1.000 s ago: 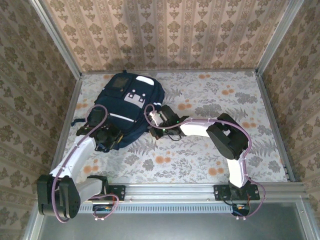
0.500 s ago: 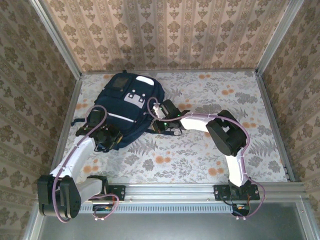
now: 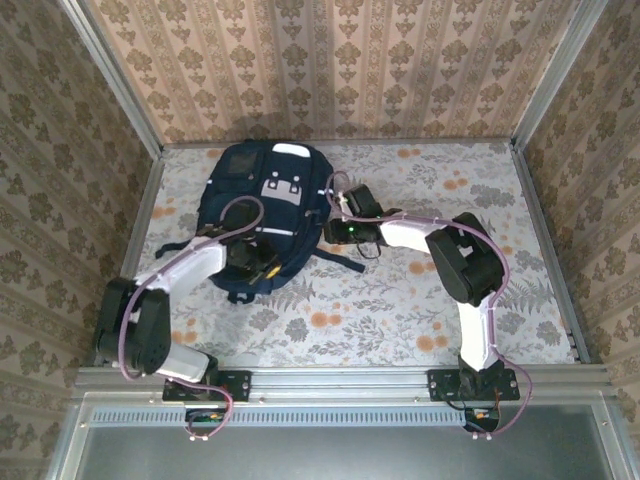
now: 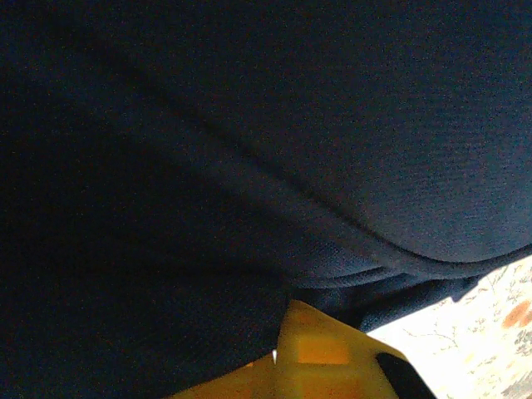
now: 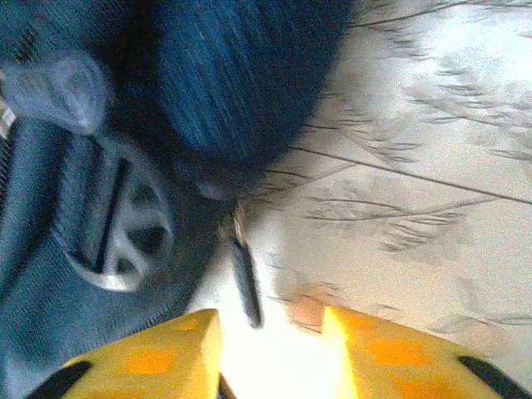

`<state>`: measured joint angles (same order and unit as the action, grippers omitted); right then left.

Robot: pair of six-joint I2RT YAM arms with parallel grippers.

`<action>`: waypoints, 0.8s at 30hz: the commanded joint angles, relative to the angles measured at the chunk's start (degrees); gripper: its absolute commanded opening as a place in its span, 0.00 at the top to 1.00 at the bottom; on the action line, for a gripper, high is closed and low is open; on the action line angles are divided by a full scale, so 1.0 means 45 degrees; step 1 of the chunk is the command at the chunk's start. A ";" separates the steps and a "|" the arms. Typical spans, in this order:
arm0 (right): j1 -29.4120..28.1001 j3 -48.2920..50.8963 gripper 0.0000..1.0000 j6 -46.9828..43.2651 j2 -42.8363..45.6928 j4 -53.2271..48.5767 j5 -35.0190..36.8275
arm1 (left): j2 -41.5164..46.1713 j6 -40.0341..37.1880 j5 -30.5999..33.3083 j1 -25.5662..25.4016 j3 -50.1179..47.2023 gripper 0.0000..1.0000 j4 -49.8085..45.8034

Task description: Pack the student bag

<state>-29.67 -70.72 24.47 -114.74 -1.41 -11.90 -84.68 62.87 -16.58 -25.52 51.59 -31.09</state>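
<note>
From above, the student bag (image 3: 262, 205), a large dark navy fabric backpack with a thin white stripe and white buckle patches, lies flat and front-up on the far left part of the floral-printed table cloth (image 3: 450, 290). My left pincer (image 3: 252, 268) sits on the bag's near end and my right pincer (image 3: 345, 205) just beside its right flank. I see no loose books or other things lying around the bag, so I judge the filling is either done or not the matter in hand, and the work is at the bag's zip. I cannot tell whether the bag is open or closed. Patterned beige wallpaper (image 3: 330, 70) stands behind the bag and on both sides of it, and a grey metal rail (image 3: 400, 385) runs along the table edge on the side nearest my bases. At my left wrist the navy fabric (image 4: 249, 125) crowds right up to the lens. My left pincer is pressed together, though I cannot tell whether cloth is caught in it. At my right wrist my yellow fingers (image 5: 141, 362) stand spread with nothing between them. A small dark zip pull (image 5: 245, 287) dangles from the bag's edge just ahead of the gap, over the pale cloth to the bag's right. If the zip is my job, that pull is still to be taken.
</note>
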 commanded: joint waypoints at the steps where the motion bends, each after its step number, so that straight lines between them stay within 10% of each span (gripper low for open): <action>1: -0.0028 0.1318 0.49 0.0364 0.2055 -0.0308 0.2390 | -0.0958 0.0133 -0.0127 -0.1067 0.1221 1.00 0.0854; 9: 0.0450 0.4489 0.46 0.1214 0.7122 -0.0657 0.6967 | -0.4408 -0.0226 -0.0368 -0.2864 0.4321 1.00 0.0525; 24: 0.2318 0.6377 0.51 0.2083 1.1129 -0.0434 0.7831 | -0.6712 -0.0104 -0.1996 -0.5010 0.8090 1.00 -0.1146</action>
<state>-19.99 -42.74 32.42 -66.57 -3.27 21.19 -115.98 63.57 -18.22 -45.69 87.20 -34.46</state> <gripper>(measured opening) 0.493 0.042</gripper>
